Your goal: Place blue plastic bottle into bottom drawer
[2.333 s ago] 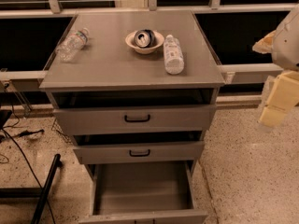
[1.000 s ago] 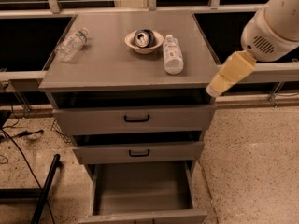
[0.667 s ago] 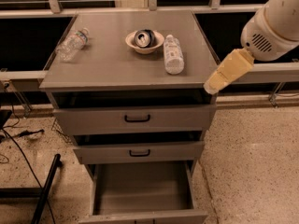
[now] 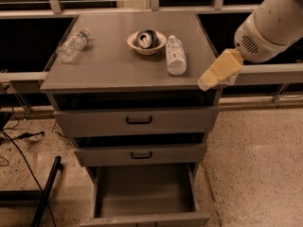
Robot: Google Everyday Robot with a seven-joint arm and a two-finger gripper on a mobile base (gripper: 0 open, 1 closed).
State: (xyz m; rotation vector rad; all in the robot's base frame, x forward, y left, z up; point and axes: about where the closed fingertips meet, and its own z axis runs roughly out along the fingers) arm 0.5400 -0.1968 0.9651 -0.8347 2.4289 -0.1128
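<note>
The blue plastic bottle (image 4: 175, 56), stout and clear with a white cap and pale label, lies on its side on the grey cabinet top (image 4: 118, 65), just right of a bowl. The bottom drawer (image 4: 144, 197) is pulled out wide, showing a bare flat grey floor. My gripper (image 4: 210, 79) hangs at the end of the white arm (image 4: 270, 22) over the cabinet top's right front corner, about a bottle's length right of the bottle and apart from it.
A cream bowl (image 4: 147, 41) holding a crushed can stands mid-top. A thinner clear bottle (image 4: 73, 44) lies at the left edge. The two upper drawers (image 4: 137, 121) are slightly pulled out. Black cables and a stand leg (image 4: 45, 193) lie on the floor at left.
The arm has swung in from the right and the gripper has moved left, to above the cabinet's right front corner. The bottle, bowl and drawers have not moved.
</note>
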